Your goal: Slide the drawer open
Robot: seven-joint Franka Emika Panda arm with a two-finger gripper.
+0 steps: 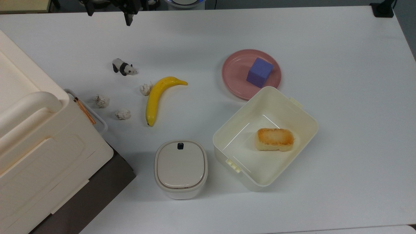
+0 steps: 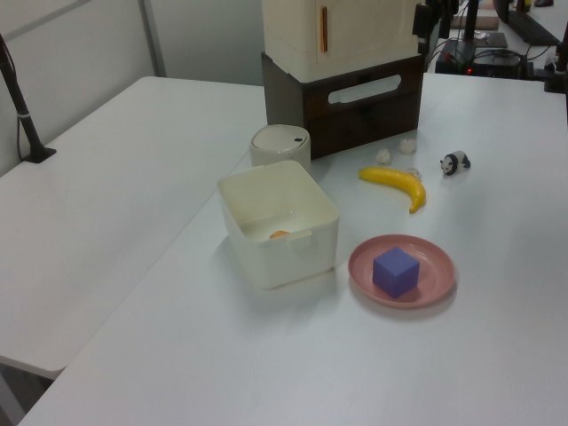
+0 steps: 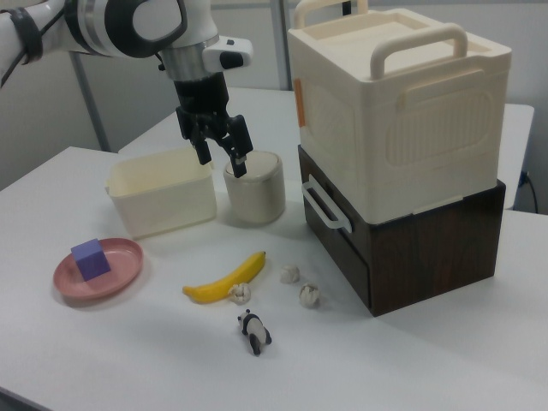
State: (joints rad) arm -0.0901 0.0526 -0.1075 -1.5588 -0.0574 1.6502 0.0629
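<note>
The drawer (image 3: 347,253) is the dark brown bottom section under a big cream box, and its front sits flush. Its white loop handle (image 3: 324,205) faces the table; the same handle (image 2: 364,89) appears in the left view, and a corner of it (image 1: 97,120) peeks out in the top view. My gripper (image 3: 221,161) hangs open and empty above the table, to the right view's left of the drawer front and well apart from the handle. The top view has the gripper (image 1: 109,13) at the far table edge.
A cream handled box (image 1: 42,152) rests on the drawer unit. In front of the handle lie three paper balls (image 1: 101,100), a toy panda (image 1: 123,67) and a banana (image 1: 156,97). Further off are a white lidded bin (image 1: 180,167), a cream tub (image 1: 247,120) holding bread (image 1: 275,139), and a pink plate (image 1: 235,70) with a purple cube (image 1: 259,72).
</note>
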